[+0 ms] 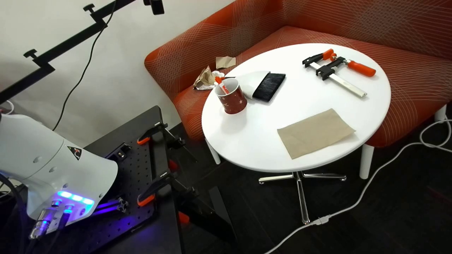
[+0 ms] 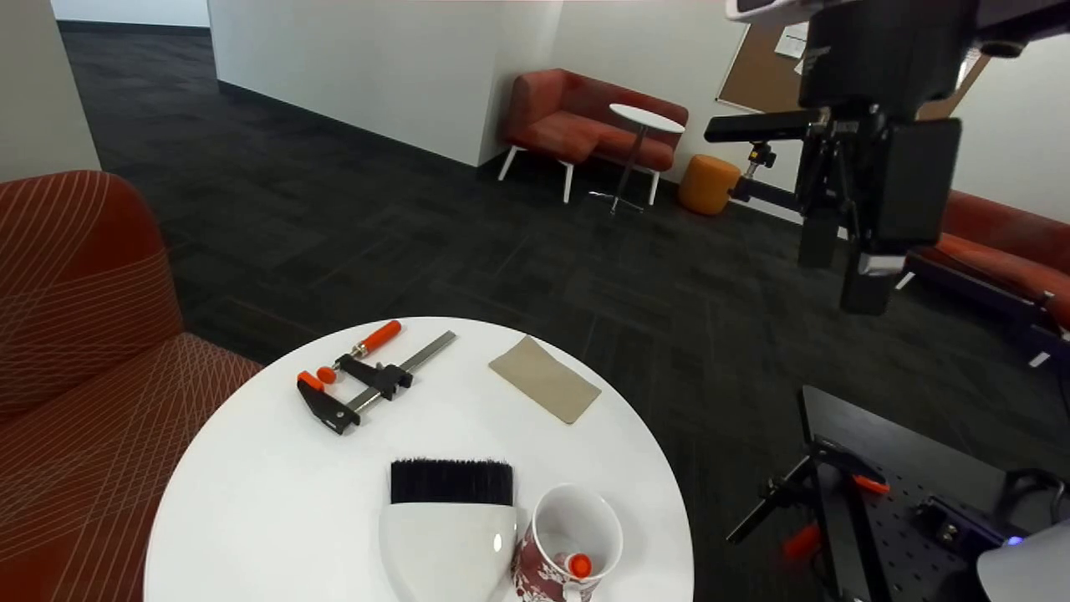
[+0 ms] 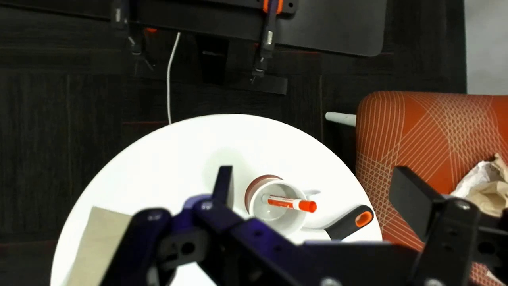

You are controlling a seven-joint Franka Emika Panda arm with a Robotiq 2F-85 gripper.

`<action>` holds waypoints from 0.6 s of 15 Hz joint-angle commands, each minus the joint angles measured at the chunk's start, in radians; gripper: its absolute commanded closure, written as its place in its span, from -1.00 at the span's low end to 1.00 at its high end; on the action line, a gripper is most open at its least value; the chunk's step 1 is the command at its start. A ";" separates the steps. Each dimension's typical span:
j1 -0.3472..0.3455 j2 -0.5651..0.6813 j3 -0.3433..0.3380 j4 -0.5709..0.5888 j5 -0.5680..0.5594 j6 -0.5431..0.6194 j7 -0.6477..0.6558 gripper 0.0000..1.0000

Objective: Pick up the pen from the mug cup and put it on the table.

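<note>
The pen is a white and orange-red marker with an orange cap, leaning inside the mug; it shows in both exterior views (image 1: 222, 85) (image 2: 578, 565) and the wrist view (image 3: 283, 202). Its cap sticks out past the rim. The dark red mug cup (image 1: 233, 103) (image 2: 577, 512) stands upright on the round white table (image 1: 257, 137) (image 2: 276, 502) (image 3: 190, 159). In the wrist view its white inside (image 3: 274, 214) is seen from above. My gripper (image 3: 319, 188) (image 2: 843, 267) is open and empty, high above the table. In the wrist view the mug lies between the fingers, closer to the left one.
A white dustpan with a black brush (image 1: 269, 86) (image 2: 451, 482) lies beside the mug; its black handle (image 3: 343, 225) shows too. An orange-and-black clamp (image 1: 332, 72) (image 2: 380, 380) and brown paper (image 1: 316, 133) (image 2: 545, 380) lie on the table. A rust-orange sofa (image 1: 197, 46) curves behind it.
</note>
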 commanded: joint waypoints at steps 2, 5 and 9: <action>-0.004 0.092 0.021 -0.012 0.115 0.142 0.169 -1.00; 0.002 0.157 0.031 -0.022 0.130 0.255 0.218 -1.00; -0.003 0.170 0.027 -0.015 0.111 0.239 0.184 -1.00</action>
